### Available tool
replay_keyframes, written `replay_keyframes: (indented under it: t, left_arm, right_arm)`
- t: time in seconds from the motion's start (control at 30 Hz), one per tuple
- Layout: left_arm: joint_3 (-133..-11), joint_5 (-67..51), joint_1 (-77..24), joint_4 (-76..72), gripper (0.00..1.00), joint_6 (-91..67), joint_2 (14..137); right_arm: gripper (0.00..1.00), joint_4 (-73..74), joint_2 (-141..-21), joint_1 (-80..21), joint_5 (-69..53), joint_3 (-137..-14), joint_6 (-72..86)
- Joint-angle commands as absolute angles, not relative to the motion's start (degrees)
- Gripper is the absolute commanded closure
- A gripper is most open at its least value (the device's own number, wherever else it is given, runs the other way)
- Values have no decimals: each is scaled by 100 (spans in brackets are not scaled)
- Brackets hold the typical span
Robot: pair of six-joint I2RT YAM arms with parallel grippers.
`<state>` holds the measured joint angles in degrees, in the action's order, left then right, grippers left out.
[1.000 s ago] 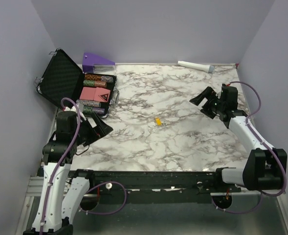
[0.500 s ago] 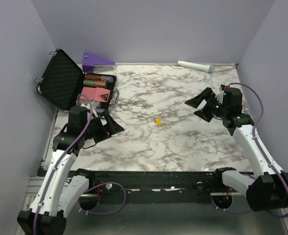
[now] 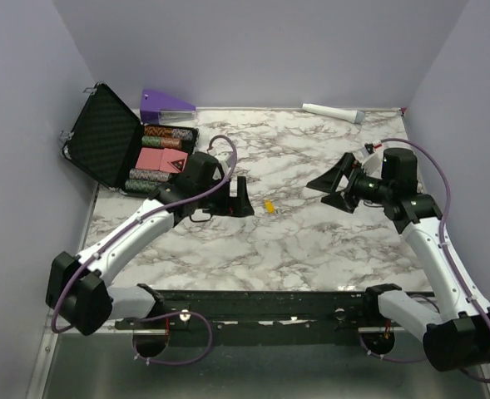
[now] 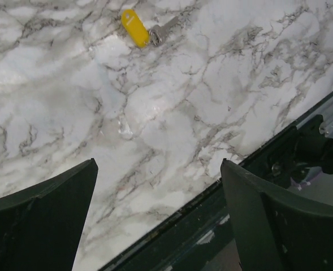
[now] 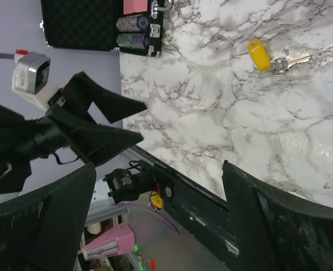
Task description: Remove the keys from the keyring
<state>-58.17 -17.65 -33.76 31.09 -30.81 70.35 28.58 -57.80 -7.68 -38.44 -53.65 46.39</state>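
The keys [image 3: 269,205] are a tiny bunch lying on the marble table near its middle: a yellow tag [image 4: 134,27] with a small silver key [image 4: 165,29] joined to it. They also show in the right wrist view [image 5: 258,55]. My left gripper [image 3: 245,198] is open and empty, just left of the keys, not touching them. In its wrist view the jaws [image 4: 158,164] stand wide apart with the keys ahead of them. My right gripper [image 3: 318,193] is open and empty, a little to the right of the keys. Its jaws [image 5: 159,166] are wide apart.
An open black case [image 3: 111,141] with poker chips sits at the back left, a purple wedge [image 3: 165,104] behind it. A white cylinder with a grey tip [image 3: 332,111] lies at the back edge. The black front rail [image 3: 261,303] runs along the table's near edge.
My left arm has swung far right from the table's left side to just beside the keys. My right gripper has moved a little left toward them. The keys have not moved.
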Motion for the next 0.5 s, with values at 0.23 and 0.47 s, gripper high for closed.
replay_keyframes:
  t: [0.23, 0.47]
  left_arm:
    - [-7451, -2838, -3243, 1995, 1, -1978, 9586]
    - [-8981, -3295, -3041, 2645, 1, -1539, 11003]
  right_arm:
    - [0, 3560, -5950, -800, -4429, -6214, 4210]
    - [0, 3672, -5993, -800, -4517, -6406, 4097]
